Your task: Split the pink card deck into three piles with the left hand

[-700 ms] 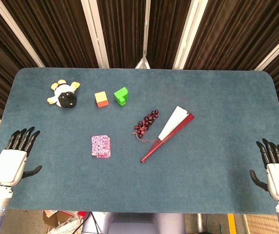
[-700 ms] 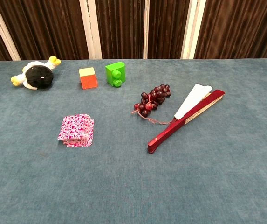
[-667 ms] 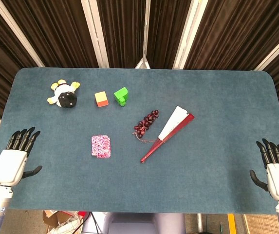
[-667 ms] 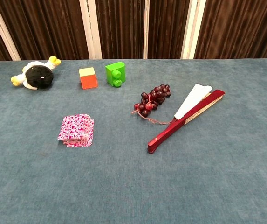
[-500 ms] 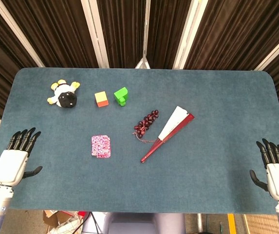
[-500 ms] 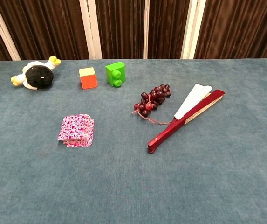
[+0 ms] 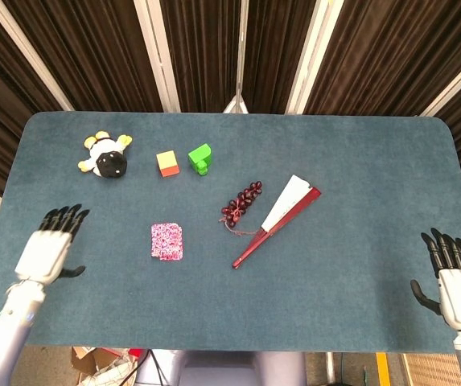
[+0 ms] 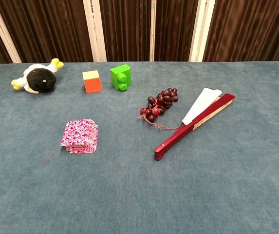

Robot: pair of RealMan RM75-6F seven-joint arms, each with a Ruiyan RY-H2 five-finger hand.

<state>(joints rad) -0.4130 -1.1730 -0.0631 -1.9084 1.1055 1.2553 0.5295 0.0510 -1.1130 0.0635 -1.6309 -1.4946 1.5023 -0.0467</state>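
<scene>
The pink patterned card deck [image 7: 166,241] [image 8: 80,136] lies as one slightly fanned stack on the blue table, left of centre. My left hand [image 7: 48,249] hovers over the table's left part, well to the left of the deck, fingers spread and holding nothing. My right hand [image 7: 454,283] stays at the near right corner, fingers apart and empty. Neither hand shows in the chest view.
A black and white plush toy [image 7: 106,159] lies at the far left. An orange cube [image 7: 166,163] and a green brick [image 7: 201,158] stand behind the deck. Dark grapes [image 7: 240,204] and a red folding fan [image 7: 278,217] lie to the deck's right.
My left hand has moved forward and to the right, from the table's near left edge toward the deck. The right hand and all objects have stayed in place.
</scene>
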